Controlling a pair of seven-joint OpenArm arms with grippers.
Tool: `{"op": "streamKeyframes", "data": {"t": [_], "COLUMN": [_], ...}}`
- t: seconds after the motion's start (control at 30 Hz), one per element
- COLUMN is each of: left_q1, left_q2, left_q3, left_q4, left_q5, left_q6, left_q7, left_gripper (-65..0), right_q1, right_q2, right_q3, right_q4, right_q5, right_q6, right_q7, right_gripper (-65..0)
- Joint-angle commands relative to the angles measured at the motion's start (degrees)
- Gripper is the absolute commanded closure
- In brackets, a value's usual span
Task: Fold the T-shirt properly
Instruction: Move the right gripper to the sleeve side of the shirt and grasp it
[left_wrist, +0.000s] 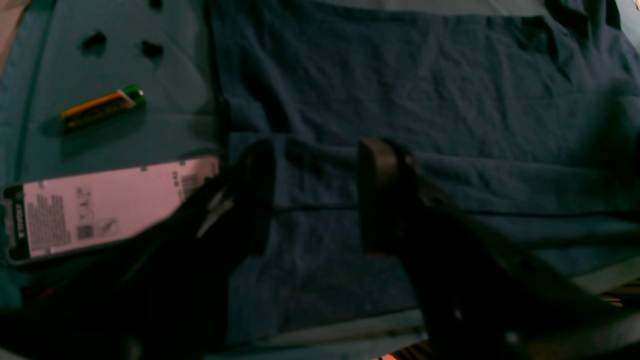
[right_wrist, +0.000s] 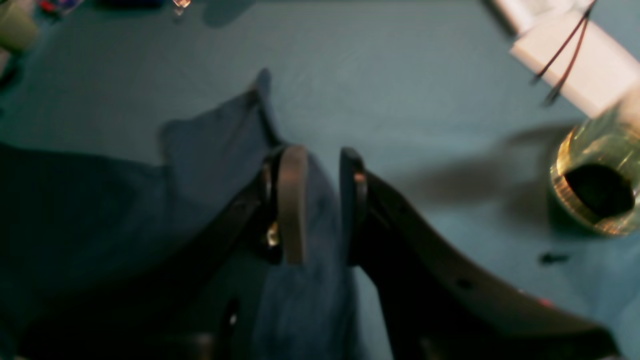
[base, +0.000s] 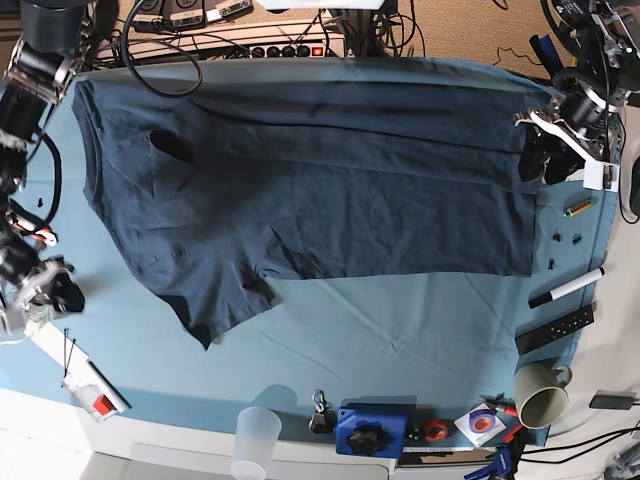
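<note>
Right gripper (right_wrist: 320, 200) first, at the left edge of the base view: jaws a narrow gap apart, navy cloth showing in that gap. Cannot tell from the blurred wrist picture whether pinching the cloth or merely passing in front of it. From overhead, appears to sit apart from the cloth, with the nearest sleeve off toward the table's middle, so no firm call on contact.

Moving rightward, T-shirt (base: 320, 200) spread nearly flat on the blue tablecloth (base: 400, 320). Long axis across the table, running from one gripper toward the other. Sleeves and neck end toward the right gripper, straight hem end toward the left one. One sleeve poking out toward the front edge of the table.

Farther right, left gripper (left_wrist: 320, 200): jaws partly open, holding nothing, poised over a doubled band of cloth at the hem end. Band running crosswise between the two fingers. Not touching, well above.

Just outboard of that gripper, clear of the cloth, a battery (left_wrist: 102, 106) and a printed card (left_wrist: 110, 205).

Judged from this: left arm plainly nearer to usable cloth, hem edge directly beneath it. Likely calls for closing down on that band, then carrying it along the long axis toward the neck end. Risk of pinching the tablecloth together with the hem.
</note>
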Motion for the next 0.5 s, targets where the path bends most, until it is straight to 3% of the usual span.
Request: {"op": "streamKeyframes", "data": {"t": [0.0, 0.2, 0.47], "left_q1": [0.0, 0.0, 0.0], "left_q2": [-0.5, -0.5, -0.5], "left_q3": [-0.2, -0.2, -0.2], "left_q4": [1.0, 1.0, 1.0], "left_q5": [-1.0, -1.0, -1.0], "left_q6": [-0.2, -0.2, -0.2], "left_q7": [-1.2, -1.2, -1.2], "left_gripper": [-27.5, -27.5, -27.5], "right_q1": [2.6, 9.4, 16.0], "right_q2": [1.5, -1.0, -8.9], "right_q3": [-1.6, -10.0, -10.6], "right_q4": [-0.1, -10.0, -25.6], "right_q5": [0.0, -4.6, -18.6], "right_q6": [0.0, 0.0, 0.0], "right_q7": [2.4, 7.6, 15.3], "right_gripper": [-12.3, -12.3, -12.3]}}
